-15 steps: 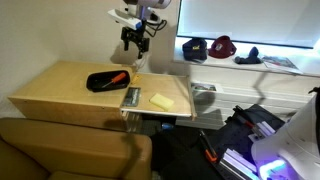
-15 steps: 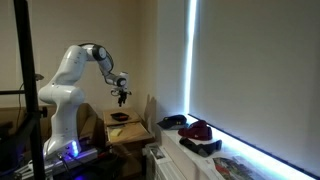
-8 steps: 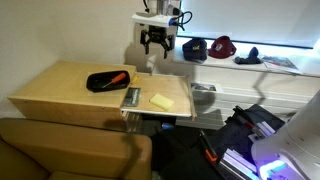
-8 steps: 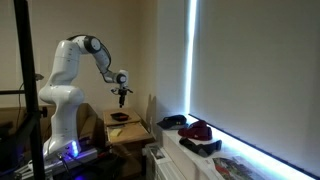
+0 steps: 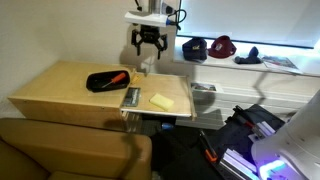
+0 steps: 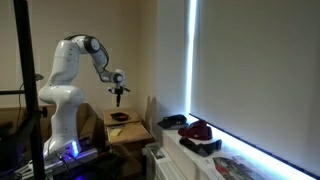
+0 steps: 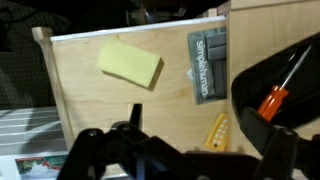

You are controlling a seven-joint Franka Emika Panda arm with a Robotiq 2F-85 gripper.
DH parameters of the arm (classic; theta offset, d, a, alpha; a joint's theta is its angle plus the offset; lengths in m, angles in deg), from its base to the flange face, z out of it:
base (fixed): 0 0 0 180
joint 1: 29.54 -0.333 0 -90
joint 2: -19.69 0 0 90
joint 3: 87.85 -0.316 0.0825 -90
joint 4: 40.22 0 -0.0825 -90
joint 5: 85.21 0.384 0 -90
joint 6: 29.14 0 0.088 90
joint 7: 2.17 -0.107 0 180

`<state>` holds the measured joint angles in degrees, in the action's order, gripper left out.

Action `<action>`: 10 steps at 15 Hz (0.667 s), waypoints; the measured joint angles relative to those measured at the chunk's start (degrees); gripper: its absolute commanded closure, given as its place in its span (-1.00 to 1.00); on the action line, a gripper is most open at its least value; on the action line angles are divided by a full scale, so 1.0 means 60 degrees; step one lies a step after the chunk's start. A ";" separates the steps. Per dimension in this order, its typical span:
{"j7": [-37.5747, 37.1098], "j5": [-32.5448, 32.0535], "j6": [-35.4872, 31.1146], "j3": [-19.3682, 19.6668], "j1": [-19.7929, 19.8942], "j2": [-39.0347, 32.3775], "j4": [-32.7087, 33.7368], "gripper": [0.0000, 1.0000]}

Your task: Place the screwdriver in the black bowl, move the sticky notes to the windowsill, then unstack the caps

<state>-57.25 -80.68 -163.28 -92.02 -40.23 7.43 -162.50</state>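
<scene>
The screwdriver (image 5: pixel 118 76), with its orange handle, lies inside the black bowl (image 5: pixel 100 82) on the wooden table. The wrist view also shows the screwdriver (image 7: pixel 283 88) in the bowl (image 7: pixel 262 72). The pale yellow sticky notes lie on the table near its front edge and show in the wrist view too (image 7: pixel 130 62). A dark cap (image 5: pixel 194 47) and a red cap (image 5: pixel 222 45) sit side by side on the white windowsill (image 5: pixel 250 68). My gripper (image 5: pixel 147 42) hangs open and empty high above the table's back edge; it also shows in an exterior view (image 6: pixel 118 92) and in the wrist view (image 7: pixel 195 128).
A small grey rectangular object (image 5: pixel 131 96) lies between the bowl and the notes. A small yellow strip (image 7: pixel 216 130) lies on the table below my gripper. More items lie further along the windowsill (image 5: pixel 280 62). A brown sofa (image 5: pixel 70 150) stands in front of the table.
My gripper swung sideways toward the windowsill, then drifted slightly back. It stays open and empty. The objects have not moved.
</scene>
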 measured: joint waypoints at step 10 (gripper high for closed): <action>0.3453 -0.0703 -0.2800 -0.0275 -0.0948 -0.3434 -0.0545 -1.00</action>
<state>-36.53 -84.90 -180.08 -93.67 -45.92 -13.17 -165.77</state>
